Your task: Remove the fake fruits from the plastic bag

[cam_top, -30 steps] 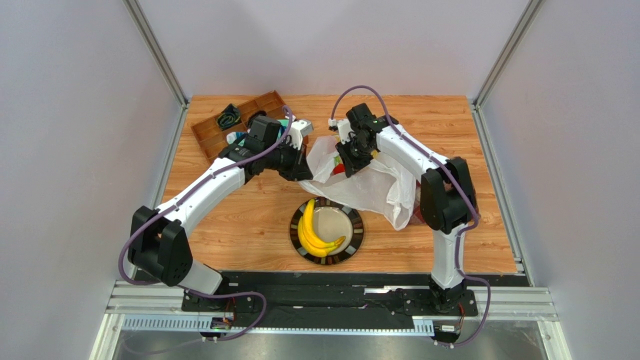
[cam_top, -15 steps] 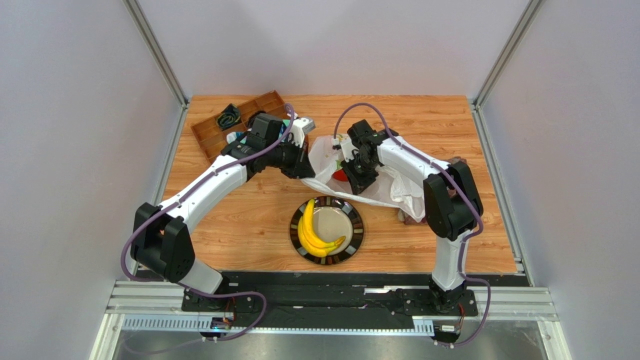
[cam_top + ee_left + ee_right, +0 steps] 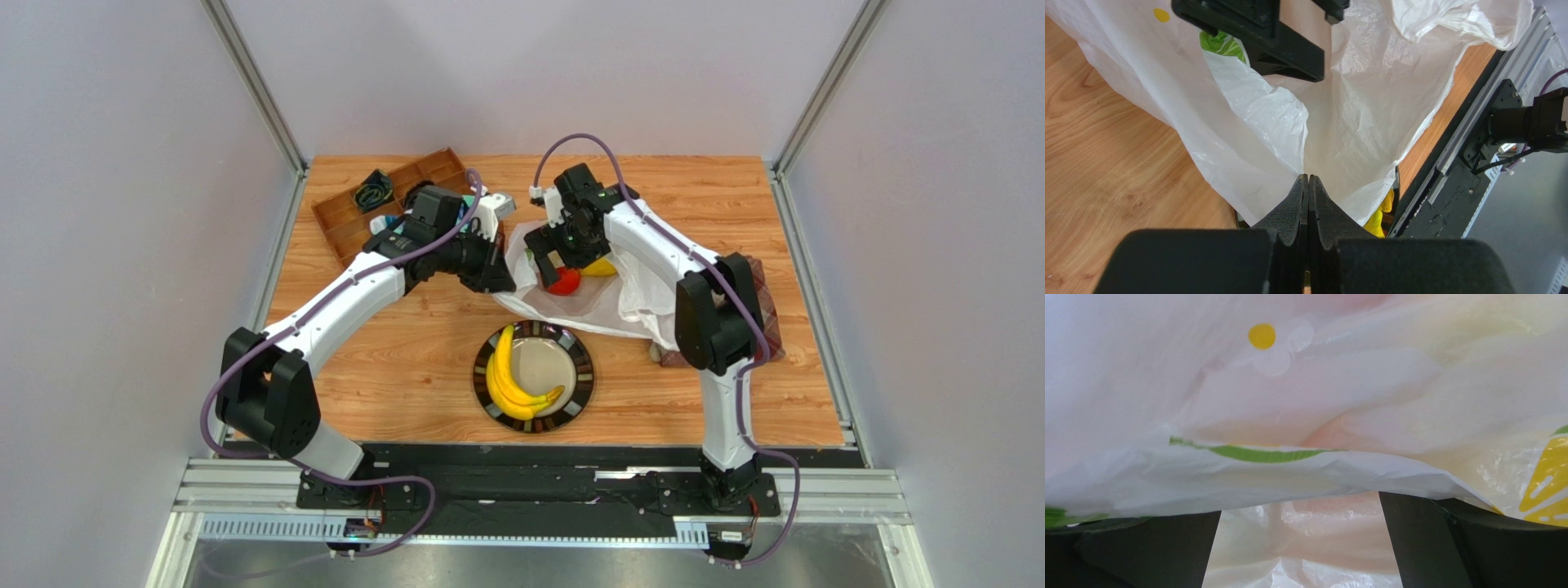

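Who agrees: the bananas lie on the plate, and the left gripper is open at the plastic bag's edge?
The bananas do lie on the plate, but the left gripper is shut on the plastic bag at its edge, as the left wrist view shows.

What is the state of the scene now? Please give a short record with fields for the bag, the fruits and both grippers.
plastic bag: white, crumpled, lying on the table
left gripper: shut on the bag's edge
right gripper: open, at the bag's mouth, bag film before it
bananas: on the plate, outside the bag
red fruit: at the bag's mouth, by the right gripper
yellow-orange fruit: next to the red fruit
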`<state>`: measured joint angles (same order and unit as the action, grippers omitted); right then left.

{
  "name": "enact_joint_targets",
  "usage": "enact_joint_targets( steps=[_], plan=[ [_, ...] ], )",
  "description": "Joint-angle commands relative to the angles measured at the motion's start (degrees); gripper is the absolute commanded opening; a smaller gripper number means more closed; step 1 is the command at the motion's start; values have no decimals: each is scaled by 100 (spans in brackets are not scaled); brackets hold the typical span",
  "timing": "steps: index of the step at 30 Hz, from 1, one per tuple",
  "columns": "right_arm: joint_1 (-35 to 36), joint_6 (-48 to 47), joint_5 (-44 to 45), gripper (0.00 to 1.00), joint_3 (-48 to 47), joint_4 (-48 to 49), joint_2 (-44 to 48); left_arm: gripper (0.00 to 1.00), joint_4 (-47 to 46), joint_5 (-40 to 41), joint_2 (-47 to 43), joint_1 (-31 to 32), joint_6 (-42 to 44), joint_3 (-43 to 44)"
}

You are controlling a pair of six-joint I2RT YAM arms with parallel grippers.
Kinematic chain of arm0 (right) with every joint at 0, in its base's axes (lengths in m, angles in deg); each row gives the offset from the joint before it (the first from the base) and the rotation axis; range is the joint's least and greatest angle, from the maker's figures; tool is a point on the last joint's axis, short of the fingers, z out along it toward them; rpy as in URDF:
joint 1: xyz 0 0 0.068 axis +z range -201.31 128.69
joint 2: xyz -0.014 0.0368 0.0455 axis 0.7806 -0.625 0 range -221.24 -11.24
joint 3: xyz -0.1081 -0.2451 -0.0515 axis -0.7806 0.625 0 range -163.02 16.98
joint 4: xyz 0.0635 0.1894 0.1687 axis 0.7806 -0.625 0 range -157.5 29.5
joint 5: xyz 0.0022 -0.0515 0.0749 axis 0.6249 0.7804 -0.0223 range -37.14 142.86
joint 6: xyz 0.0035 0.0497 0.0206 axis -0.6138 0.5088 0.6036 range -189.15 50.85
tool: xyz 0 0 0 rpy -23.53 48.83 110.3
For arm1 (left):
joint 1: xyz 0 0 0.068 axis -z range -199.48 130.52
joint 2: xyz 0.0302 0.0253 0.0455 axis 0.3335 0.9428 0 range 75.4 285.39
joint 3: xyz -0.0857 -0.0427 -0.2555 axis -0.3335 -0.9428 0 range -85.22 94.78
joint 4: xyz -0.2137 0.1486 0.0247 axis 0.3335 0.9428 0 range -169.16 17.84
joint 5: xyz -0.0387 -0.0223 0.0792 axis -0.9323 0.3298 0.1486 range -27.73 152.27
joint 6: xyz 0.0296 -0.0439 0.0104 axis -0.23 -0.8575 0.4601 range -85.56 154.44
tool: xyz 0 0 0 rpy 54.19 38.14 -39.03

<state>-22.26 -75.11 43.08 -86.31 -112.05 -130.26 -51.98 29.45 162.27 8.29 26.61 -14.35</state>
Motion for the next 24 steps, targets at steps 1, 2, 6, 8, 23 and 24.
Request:
enact_joint_targets(
  steps=[1,2,6,8,23,24],
  plan=[
    [-23,112,116,100,-464,75,-349,0,-116,-199,-47,9,-51,41],
    [-23,121,143,100,-499,84,-402,0,-125,-207,-39,9,-51,32],
    [-23,130,406,100,-640,75,-639,0,-134,-242,-47,9,-69,6],
    [-23,104,669,100,-658,92,-727,0,-143,-251,-30,9,-78,14],
    [-76,-801,-234,58,229,-1066,792,0,-301,-41,242,0,-34,558],
    [-58,-863,-339,58,291,-1372,993,0,-301,12,269,0,-25,620]
  ],
)
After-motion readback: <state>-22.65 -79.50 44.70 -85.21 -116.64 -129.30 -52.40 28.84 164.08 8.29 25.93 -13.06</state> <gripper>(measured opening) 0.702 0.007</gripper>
